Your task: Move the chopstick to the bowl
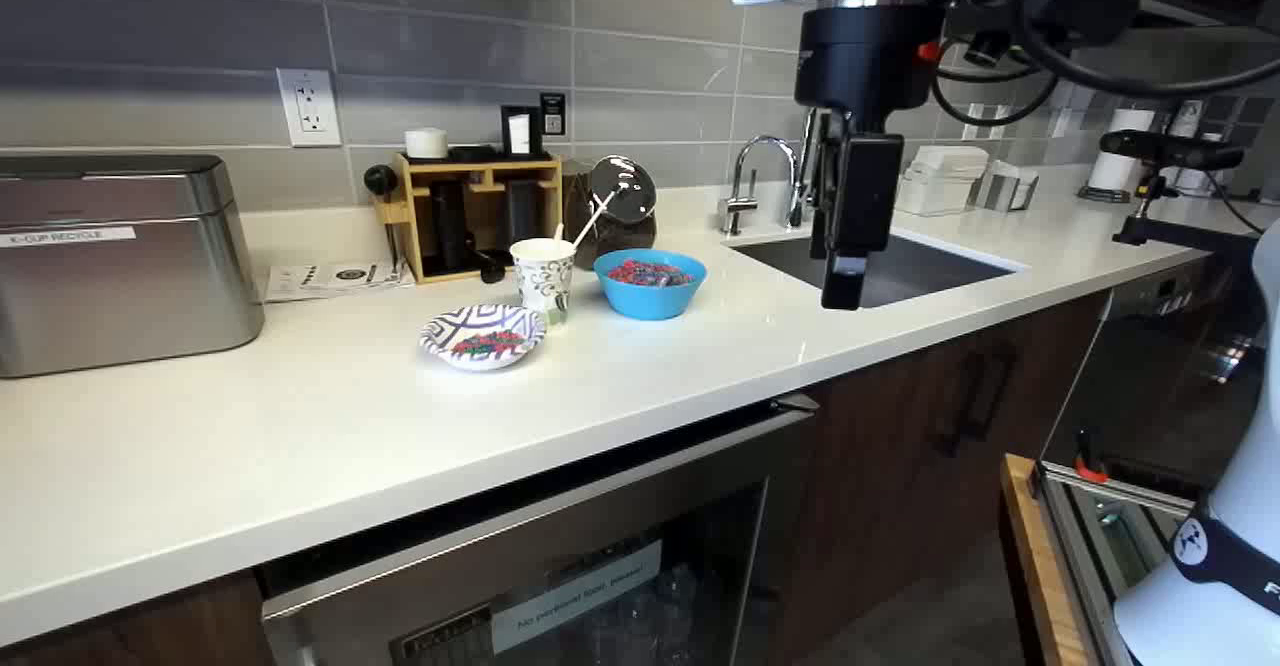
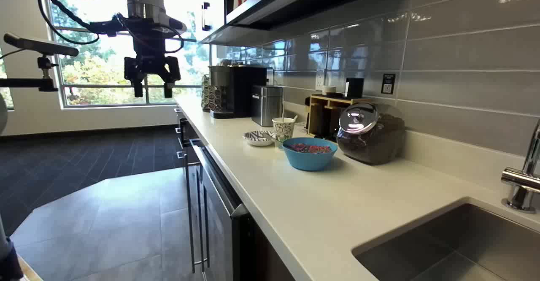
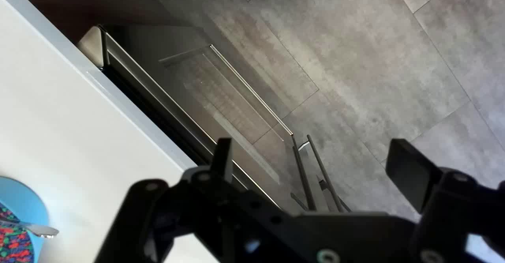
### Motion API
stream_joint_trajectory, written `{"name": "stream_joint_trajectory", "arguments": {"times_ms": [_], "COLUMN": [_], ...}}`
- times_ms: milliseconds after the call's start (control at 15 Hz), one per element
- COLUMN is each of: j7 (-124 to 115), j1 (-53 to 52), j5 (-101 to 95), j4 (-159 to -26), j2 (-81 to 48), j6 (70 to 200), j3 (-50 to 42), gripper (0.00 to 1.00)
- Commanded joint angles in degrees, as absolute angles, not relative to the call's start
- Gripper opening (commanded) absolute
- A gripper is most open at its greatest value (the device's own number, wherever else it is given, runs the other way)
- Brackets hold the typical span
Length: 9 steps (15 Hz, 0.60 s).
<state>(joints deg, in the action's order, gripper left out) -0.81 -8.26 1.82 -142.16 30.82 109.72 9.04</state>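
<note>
"Pincer (image 2: 153,91), at left in an exterior view: its fingers stand wide apart with nothing between them. By the wrist view it hangs near the front edge of the worktop (image 2: 329,201), mostly over the floor (image 3: 355,77)."

"What comes next, going right?"

"Patterned dish (image 2: 257,143), set in from that edge, then the paper cup (image 2: 283,125). Slender pale sticks (image 1: 598,215) stand in the cup, one leaning well out."

"Is one of those our chopstick?"

"Can't tell. No chopstick shows for certain; those are only my best guess."

"And how would it handle?"

"Light and stiff, I'd expect, with a smooth shaft apt to slip or twist in the grip. Squeezing shouldn't hurt it; prying against the cup's rim might snap it. If it stands there, pinch just above the rim and lift straight up, since the cup looks easy to tip."

"And the bowl (image 2: 310,160)?"

"Farthest right of the three, toward the cut corner of the worktop at the sink (image 2: 476,220). Mind the silvery handle (image 3: 40,229) over its rim; a stick could roll against that, so lay it in mid-bowl."
</note>
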Motion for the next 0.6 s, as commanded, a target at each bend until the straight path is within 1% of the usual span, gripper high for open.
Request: {"name": "stream_joint_trajectory", "arguments": {"times_ms": [0, 467, 533], "j7": [-1.0, -1.0, -1.1], "j1": [-8.6, -8.6, -8.0], "j5": [1.7, 1.7, 1.9], "j4": [-142.1, -142.1, -142.1], "j2": [30.8, 30.8, 30.4], "j6": [109.6, 109.6, 111.3], "j3": [8.7, 8.7, 8.0], "gripper": [1.00, 1.00, 1.00]}}
